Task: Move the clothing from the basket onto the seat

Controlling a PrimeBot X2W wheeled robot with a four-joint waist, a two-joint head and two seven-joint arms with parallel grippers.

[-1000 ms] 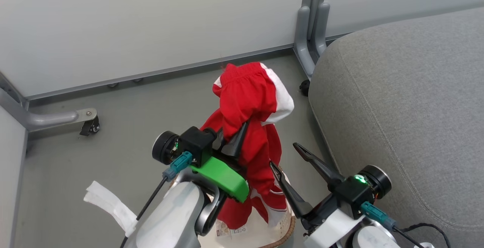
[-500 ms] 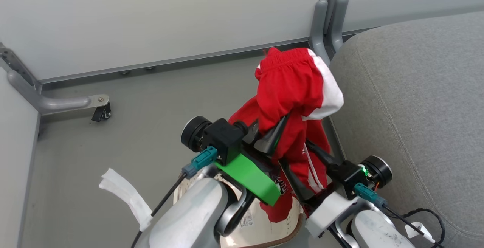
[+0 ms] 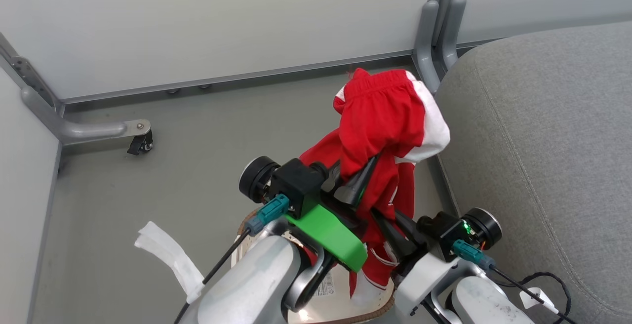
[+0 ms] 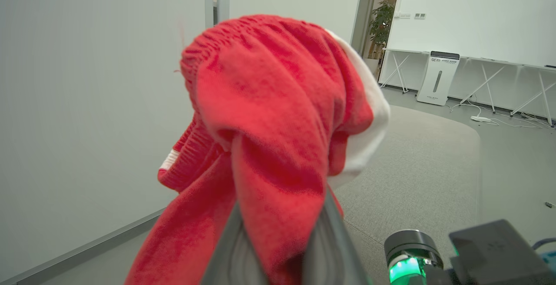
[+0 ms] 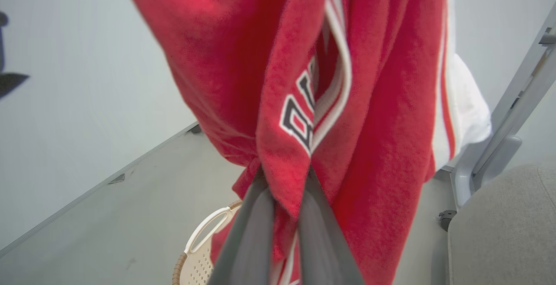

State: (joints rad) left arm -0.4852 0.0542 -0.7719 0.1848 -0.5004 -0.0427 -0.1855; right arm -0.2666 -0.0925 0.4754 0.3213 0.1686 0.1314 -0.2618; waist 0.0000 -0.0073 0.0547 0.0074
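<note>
Upholstery of the grey seat [image 3: 543, 141] took up the right side of the head view, its rounded corner just beside the hanging cloth. Next in size, the clothing [image 3: 385, 121] hung in the air, red with white panels, bunched at the top and trailing down toward the basket [image 5: 197, 263]. The basket's brown rim and white handle showed on the floor beneath, but whether the hem touched it could not be told. The left gripper [image 3: 368, 171] had its fingers closed on the upper bunch, fabric pinched between them. Lower and to the right, the right gripper [image 3: 387, 218] had its fingers drawn together on a fold by the dark-outlined lettering
</note>
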